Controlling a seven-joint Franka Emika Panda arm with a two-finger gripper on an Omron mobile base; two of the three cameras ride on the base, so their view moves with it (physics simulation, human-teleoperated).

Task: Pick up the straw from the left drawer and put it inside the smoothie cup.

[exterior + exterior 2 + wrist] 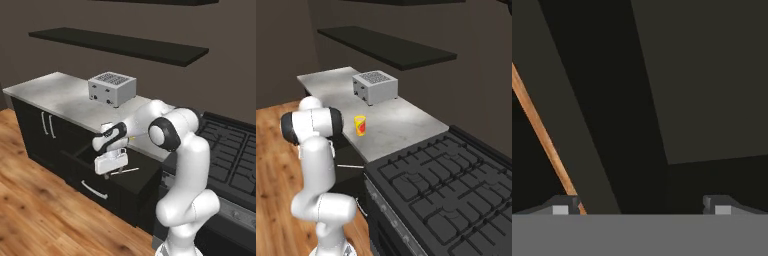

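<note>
Left base view: gripper (108, 171) released, jaws wide, lowered into the left drawer (95, 189); straw (125, 172) lies just beside it, ungrasped.

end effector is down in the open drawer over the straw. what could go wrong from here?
1. The straw is thin and lies flat in the drawer; the open end effector could close beside it or push it away.
2. Hand view shows dark drawer walls close by; the fingertips may catch one.
3. The cup is small and near the counter edge; a tilted straw could tip it.
</note>
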